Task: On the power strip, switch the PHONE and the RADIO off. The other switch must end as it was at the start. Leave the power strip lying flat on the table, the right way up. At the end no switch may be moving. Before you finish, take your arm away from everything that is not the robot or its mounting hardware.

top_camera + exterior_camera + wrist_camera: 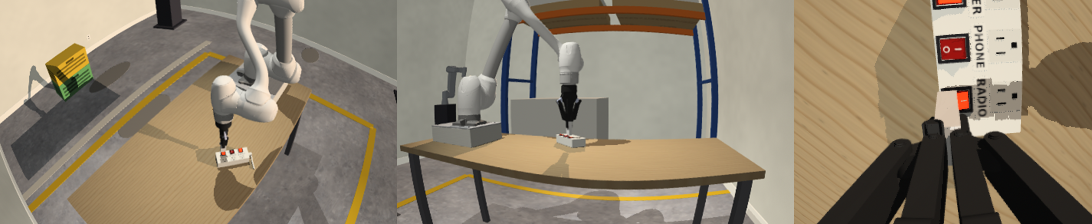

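Observation:
A white power strip (234, 159) (571, 140) (994, 43) lies flat on the wooden table (153, 180) (642, 161), right way up. The TUNER and RADIO switches look bright orange-red, the PHONE switch darker red. My gripper (223, 146) (568, 130) (948, 106) is shut and empty, pointing straight down. Its fingertips are at the RADIO switch and cover the switch's left part in the wrist view.
The robot's grey base block (466, 132) stands at the table's left end. A grey box (546, 115) stands behind the strip. The table's curved edge (264, 169) is close to the strip. A yellow and green crate (70, 70) sits on the floor far off.

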Robot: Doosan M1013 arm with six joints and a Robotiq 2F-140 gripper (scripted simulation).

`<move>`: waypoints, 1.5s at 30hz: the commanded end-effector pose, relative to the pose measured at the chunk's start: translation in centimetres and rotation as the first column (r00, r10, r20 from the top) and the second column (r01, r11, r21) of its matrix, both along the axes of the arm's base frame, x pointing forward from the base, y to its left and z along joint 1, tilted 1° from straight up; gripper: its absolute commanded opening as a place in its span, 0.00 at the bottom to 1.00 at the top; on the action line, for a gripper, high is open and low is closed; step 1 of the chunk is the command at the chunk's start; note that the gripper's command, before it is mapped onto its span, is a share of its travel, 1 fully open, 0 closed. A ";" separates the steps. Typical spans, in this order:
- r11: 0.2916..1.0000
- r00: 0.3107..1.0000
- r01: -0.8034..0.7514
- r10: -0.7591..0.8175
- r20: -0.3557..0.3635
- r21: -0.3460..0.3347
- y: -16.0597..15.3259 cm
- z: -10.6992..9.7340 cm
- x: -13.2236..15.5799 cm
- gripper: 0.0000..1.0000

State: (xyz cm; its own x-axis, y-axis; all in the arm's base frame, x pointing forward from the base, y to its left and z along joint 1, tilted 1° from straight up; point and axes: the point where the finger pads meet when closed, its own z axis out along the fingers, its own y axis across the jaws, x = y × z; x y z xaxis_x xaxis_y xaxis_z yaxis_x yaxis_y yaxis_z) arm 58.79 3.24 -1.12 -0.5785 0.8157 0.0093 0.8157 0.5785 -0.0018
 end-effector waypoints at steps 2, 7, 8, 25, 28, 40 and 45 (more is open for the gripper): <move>1.000 1.000 0.000 0.000 -0.001 0.001 -0.3 -0.2 0.0 0.00; 1.000 1.000 0.000 0.000 -0.001 0.001 -0.3 -0.4 0.0 0.00; 1.000 1.000 0.000 0.000 -0.001 0.001 -0.3 -0.5 0.0 0.00; 1.000 1.000 0.000 0.000 -0.001 0.001 -0.3 -1.2 -0.1 0.00; 1.000 1.000 0.000 0.000 -0.001 0.001 -0.3 -1.3 -0.1 0.00; 1.000 1.000 0.000 0.000 -0.001 0.001 -0.3 -1.3 -0.1 0.00; 1.000 1.000 0.000 0.000 -0.001 0.001 -0.3 -1.3 -0.1 0.00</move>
